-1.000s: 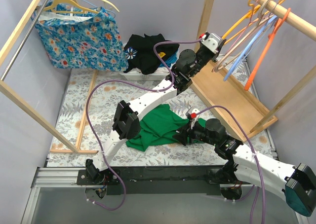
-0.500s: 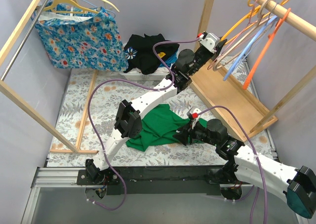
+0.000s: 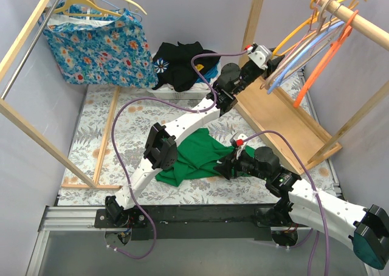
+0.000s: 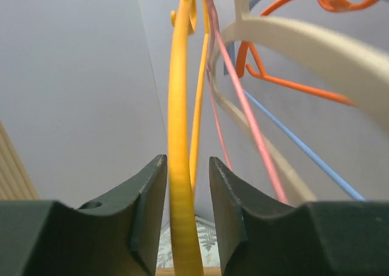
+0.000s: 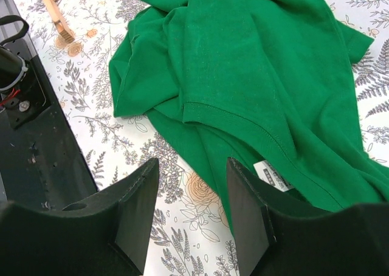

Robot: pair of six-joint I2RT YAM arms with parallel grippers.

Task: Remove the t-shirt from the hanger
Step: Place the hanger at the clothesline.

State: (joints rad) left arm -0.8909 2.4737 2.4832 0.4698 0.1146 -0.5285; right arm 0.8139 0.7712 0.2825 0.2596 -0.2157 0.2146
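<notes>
The green t-shirt (image 3: 194,154) lies crumpled on the floral table cover, off any hanger; the right wrist view shows it (image 5: 243,75) with its white label. My right gripper (image 3: 226,165) is open and empty, hovering just above the shirt's near edge (image 5: 191,166). My left gripper (image 3: 267,54) is raised to the right rack. Its jaws stand slightly apart around the yellow hanger (image 4: 179,106), with a small gap on the right side. That hanger (image 3: 296,27) hangs by its hook from the wooden rod (image 3: 364,24).
Orange (image 3: 316,63), blue, pink and beige hangers hang on the same rod beside the yellow one. The rack's wooden base (image 3: 285,118) lies under them. A blue floral garment (image 3: 97,45) hangs on the left rack. A black clothes pile (image 3: 182,63) sits at the back.
The blue and orange hangers on the right rod have swung slightly up and to the left. My left gripper has shifted slightly. The right arm and the green t-shirt have not moved.
</notes>
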